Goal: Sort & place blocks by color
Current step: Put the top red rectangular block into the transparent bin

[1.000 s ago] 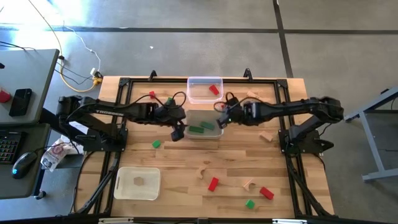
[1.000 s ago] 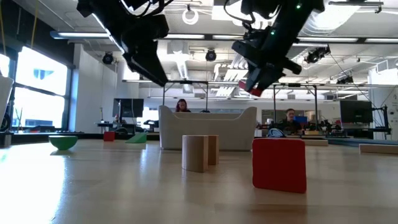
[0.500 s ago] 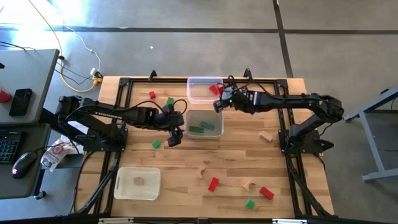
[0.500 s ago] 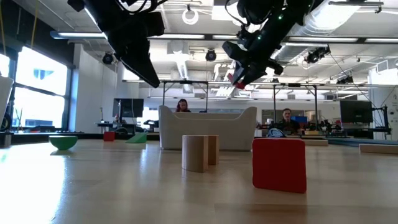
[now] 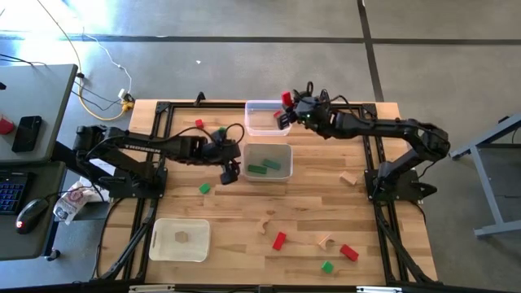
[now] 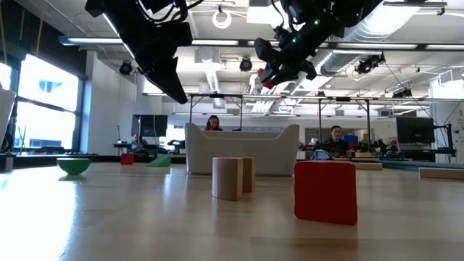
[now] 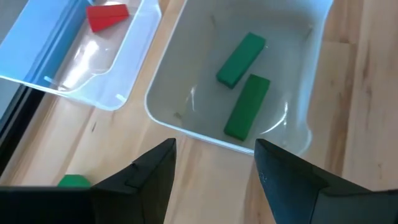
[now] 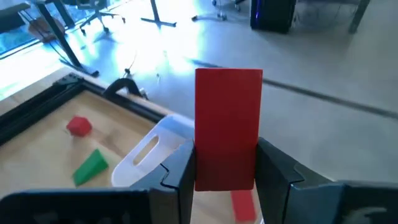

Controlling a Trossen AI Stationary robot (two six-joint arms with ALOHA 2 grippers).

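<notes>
Left pincer (image 7: 214,171) hangs over the wooden surface (image 7: 348,93) with both fingers (image 7: 146,177) spread and nothing between them. Landmark is the white tray (image 7: 165,115) just past the fingertips — it holds two green bars (image 7: 241,50) lying side by side, near each other, both angled the same way. Next to the white tray sits a clear tray (image 7: 118,62) with a red block (image 7: 107,17) inside. One green block (image 7: 74,181) lies on the wood outside the white tray, near the clear tray's corner — partly hidden by a finger.

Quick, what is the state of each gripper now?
Left gripper: open, empty.
Right gripper: closed on a red block.
</notes>
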